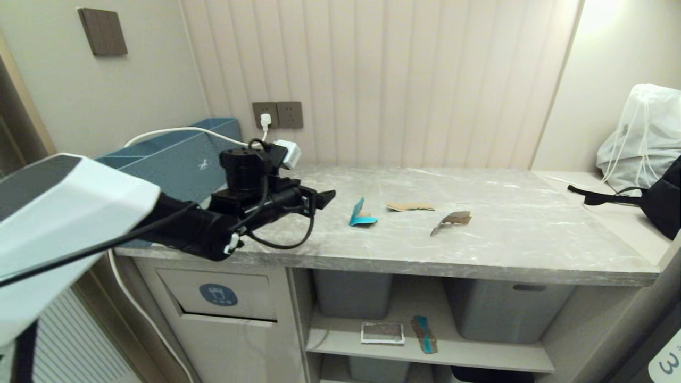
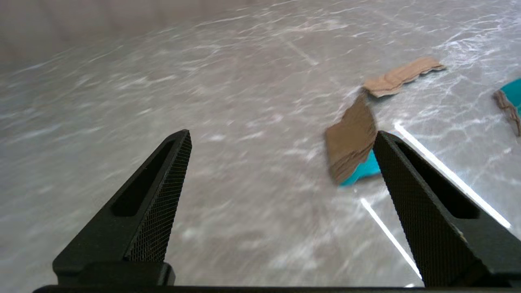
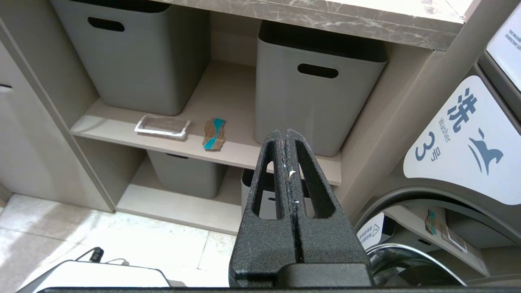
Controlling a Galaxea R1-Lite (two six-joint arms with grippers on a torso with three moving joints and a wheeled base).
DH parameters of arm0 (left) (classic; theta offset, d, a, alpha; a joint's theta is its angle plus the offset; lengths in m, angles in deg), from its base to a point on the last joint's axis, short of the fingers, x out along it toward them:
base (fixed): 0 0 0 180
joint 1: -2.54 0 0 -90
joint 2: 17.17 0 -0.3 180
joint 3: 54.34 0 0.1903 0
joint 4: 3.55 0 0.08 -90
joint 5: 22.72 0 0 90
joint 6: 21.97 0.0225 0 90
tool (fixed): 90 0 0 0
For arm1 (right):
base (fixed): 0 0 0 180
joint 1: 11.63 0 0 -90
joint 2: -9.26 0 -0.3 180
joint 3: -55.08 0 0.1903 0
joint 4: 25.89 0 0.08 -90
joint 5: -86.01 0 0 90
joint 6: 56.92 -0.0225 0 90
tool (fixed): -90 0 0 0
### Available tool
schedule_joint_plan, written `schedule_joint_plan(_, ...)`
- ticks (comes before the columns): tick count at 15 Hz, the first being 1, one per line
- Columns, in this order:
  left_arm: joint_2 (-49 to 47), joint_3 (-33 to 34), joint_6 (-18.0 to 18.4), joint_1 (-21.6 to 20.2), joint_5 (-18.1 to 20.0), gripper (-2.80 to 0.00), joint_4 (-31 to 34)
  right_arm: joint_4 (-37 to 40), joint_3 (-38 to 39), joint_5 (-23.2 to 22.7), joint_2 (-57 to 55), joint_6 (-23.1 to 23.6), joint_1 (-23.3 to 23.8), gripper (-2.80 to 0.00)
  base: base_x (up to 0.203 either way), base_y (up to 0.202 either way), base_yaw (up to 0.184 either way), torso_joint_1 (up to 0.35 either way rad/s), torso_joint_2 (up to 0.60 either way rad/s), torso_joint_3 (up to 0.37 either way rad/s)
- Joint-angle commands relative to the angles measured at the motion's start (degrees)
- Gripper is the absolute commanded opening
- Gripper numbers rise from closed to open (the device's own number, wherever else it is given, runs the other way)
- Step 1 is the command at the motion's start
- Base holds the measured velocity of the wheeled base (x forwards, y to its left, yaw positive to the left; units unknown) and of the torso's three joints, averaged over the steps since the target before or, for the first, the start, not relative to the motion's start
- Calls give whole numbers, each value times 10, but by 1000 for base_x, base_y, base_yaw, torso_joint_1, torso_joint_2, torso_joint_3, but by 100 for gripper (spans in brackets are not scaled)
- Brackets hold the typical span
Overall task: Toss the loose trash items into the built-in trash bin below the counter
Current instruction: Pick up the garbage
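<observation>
While our left gripper [image 1: 319,199] hovered over the left part of the counter [image 1: 511,250], its jaws stood wide apart and held nothing. Three torn cardboard scraps lay on the grey marble-look slab to its right: a teal-and-brown scrap [image 1: 362,215] nearest the fingertips, a flat brown scrap [image 1: 409,206] beyond it, and a curled brown scrap [image 1: 452,220] farthest off. Under the counter's left end, below our arm, sat the built-in trash bin [image 1: 218,294], a beige flap with a round blue sticker. Our right gripper [image 3: 288,162] hung low before the open shelves, its fingers pressed together and empty. On the middle shelf [image 3: 228,150], between grey tubs [image 3: 317,93], lay a white-rimmed silvery packet [image 3: 162,125] beside a small brown-and-teal scrap [image 3: 214,134].
</observation>
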Motion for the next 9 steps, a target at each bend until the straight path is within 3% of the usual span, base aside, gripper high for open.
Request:
schedule_joint_plan(1,-72,-56,1,20,-2,0,-3,1,0,1,0,-2,0,-280,0,0,0,0,0,0)
schedule_joint_plan(4,-123,-128,1,55,-29,0,-6,1,0,1,0,-4,0,-280,0,0,0,0,0,0)
schedule_joint_plan(9,-153,-151,1,68,-52,0,-8,1,0,2,0,-5,0,-280,0,0,0,0,0,0)
